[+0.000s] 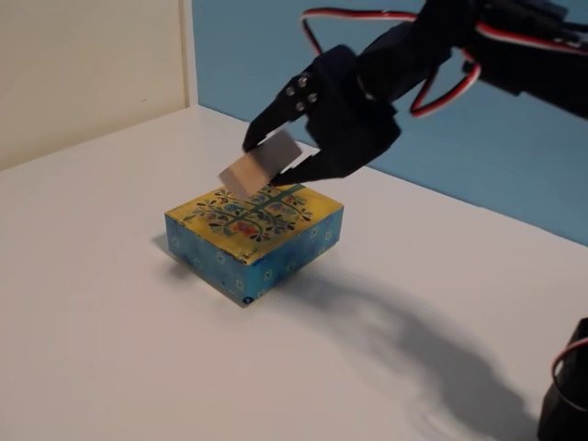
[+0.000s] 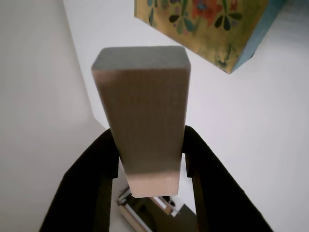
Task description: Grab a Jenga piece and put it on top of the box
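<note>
Wooden Jenga piece point(image 1: 260, 163) clamped between black fingers point(image 1: 276, 115), tilted above yellow box point(image 1: 255, 226), white table point(image 1: 101, 303) bare around

White table point(image 1: 110, 349); blue wall point(image 1: 514, 156); cream wall point(image 1: 83, 64)

Matte black arm point(image 1: 432, 55); red-white cables looped; silver screws near black fingers point(image 1: 266, 124).

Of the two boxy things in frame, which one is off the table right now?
The Jenga piece: plain tan wood, tilted, clamped in the hand above the box, which sits flat on the table, yellow-topped with blue sides.
</note>
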